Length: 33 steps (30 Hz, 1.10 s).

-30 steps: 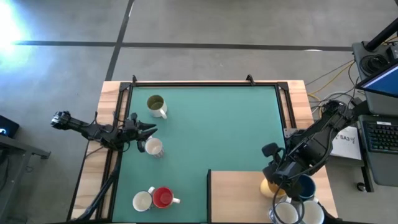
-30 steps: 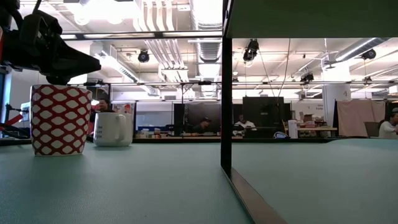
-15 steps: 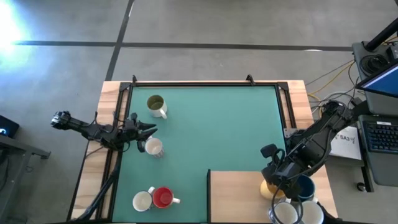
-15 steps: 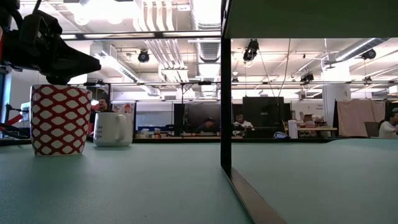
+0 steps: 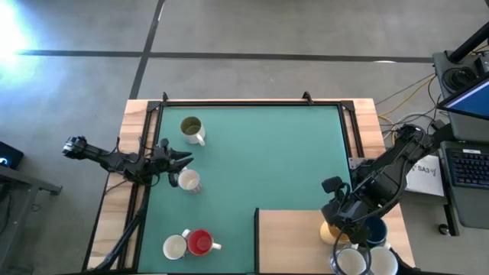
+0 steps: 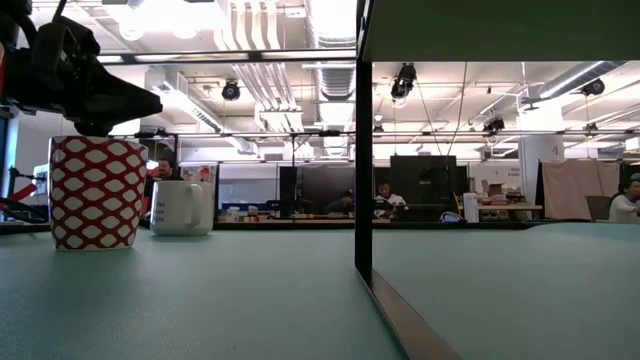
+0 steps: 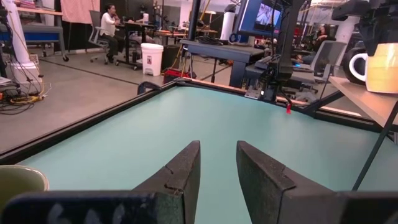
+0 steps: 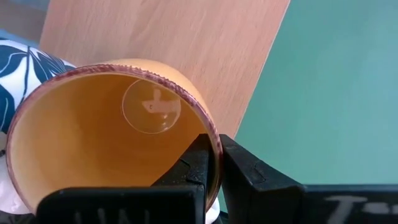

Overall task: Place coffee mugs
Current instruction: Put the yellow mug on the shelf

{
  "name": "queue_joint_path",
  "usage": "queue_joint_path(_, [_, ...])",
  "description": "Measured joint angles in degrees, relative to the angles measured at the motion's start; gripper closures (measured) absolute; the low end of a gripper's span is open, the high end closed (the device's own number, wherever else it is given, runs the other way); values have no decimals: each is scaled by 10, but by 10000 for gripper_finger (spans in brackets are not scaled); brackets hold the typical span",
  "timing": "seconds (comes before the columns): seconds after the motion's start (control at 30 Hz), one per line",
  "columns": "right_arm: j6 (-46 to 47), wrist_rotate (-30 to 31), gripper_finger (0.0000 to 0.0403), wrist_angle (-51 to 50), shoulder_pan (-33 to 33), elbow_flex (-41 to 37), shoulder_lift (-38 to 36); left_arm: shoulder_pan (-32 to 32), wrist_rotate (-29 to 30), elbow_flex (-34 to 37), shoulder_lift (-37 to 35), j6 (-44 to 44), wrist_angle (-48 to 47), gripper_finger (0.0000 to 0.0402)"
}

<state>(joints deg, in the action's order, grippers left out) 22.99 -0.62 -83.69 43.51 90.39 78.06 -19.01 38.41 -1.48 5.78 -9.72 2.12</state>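
The green table mat (image 5: pixel 260 153) is lying under ceiling lights. By its wooden board (image 5: pixel 294 237), the right gripper (image 8: pixel 213 163) is pinching the orange mug (image 8: pixel 93 130) rim, hiding it from above. The left gripper (image 7: pixel 217 165) is hanging parted, empty.

1. From overhead we look straight down on the whole green surface (image 5: pixel 260 153), both arms at its sides.
2. At surface height we look level across it toward the room; the red patterned mug (image 6: pixel 97 192) sits close to the lens, also seen from above.
3. From the left wrist we face over the surface, past its jaws.
4. From the right wrist we sit very near the orange mug (image 8: pixel 93 137), which the overhead view shares.
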Motion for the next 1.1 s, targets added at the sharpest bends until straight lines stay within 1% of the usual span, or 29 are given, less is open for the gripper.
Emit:
queue_joint_path(0.4, [5,7,385,-17,0,16,1,0,0,0,0,0,0,315])
queue_joint_path(0.63, [24,4,385,-17,0,17,1,0,0,0,0,0,0,315])
queue_joint_path(0.9, [25,3,385,-14,0,17,1,0,0,0,0,0,0,315])
queue_joint_path(1.1, [29,1,368,-13,0,17,1,0,0,0,0,0,0,315])
